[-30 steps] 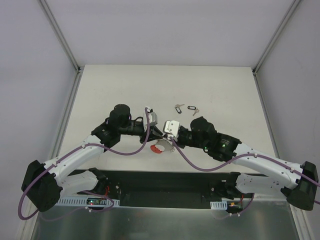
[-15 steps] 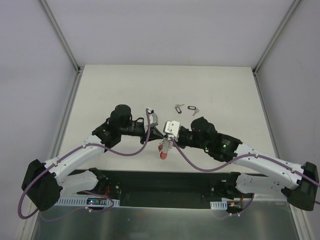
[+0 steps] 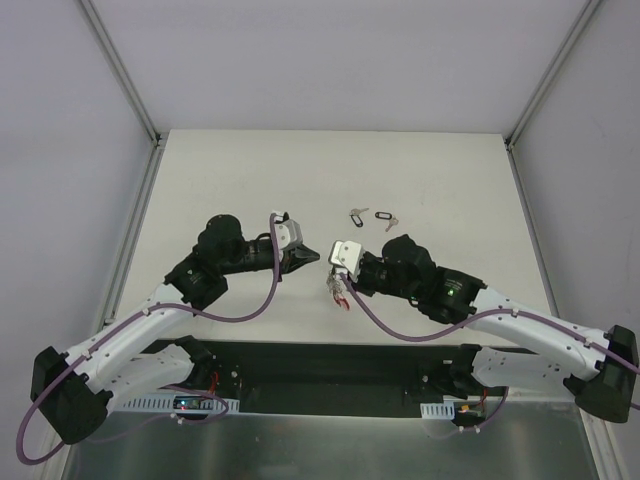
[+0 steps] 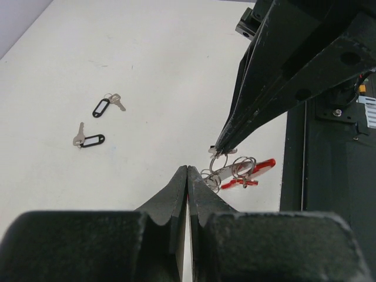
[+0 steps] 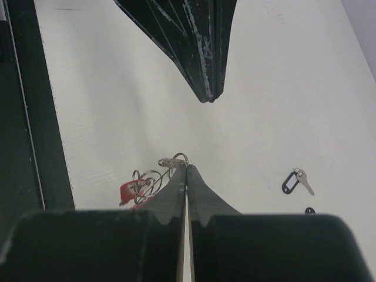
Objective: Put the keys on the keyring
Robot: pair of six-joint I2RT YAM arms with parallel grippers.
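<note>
My right gripper (image 3: pixel 334 281) is shut on a thin wire loop of the keyring (image 3: pixel 341 294) and holds it well above the table. In the left wrist view the keyring (image 4: pixel 244 170) hangs from the right fingertips (image 4: pixel 221 147) as a bunch of silver rings with red parts. It also shows in the right wrist view (image 5: pixel 140 185), left of my right gripper (image 5: pixel 186 168). My left gripper (image 3: pixel 310 258) is shut and empty, a little to the left of the keyring; its tips (image 4: pixel 187 170) point at it. Two black-tagged keys (image 3: pixel 358 214) (image 3: pixel 386 218) lie apart on the table beyond.
The loose keys also show in the left wrist view (image 4: pixel 101 107) (image 4: pixel 90 140) and one in the right wrist view (image 5: pixel 292 181). The black base plate (image 3: pixel 330 370) runs along the near edge. Frame posts (image 3: pixel 120 70) stand at the table's back corners.
My left gripper has moved up a little, away from the keyring. The keyring now hangs from my right gripper alone and has shifted slightly right.
</note>
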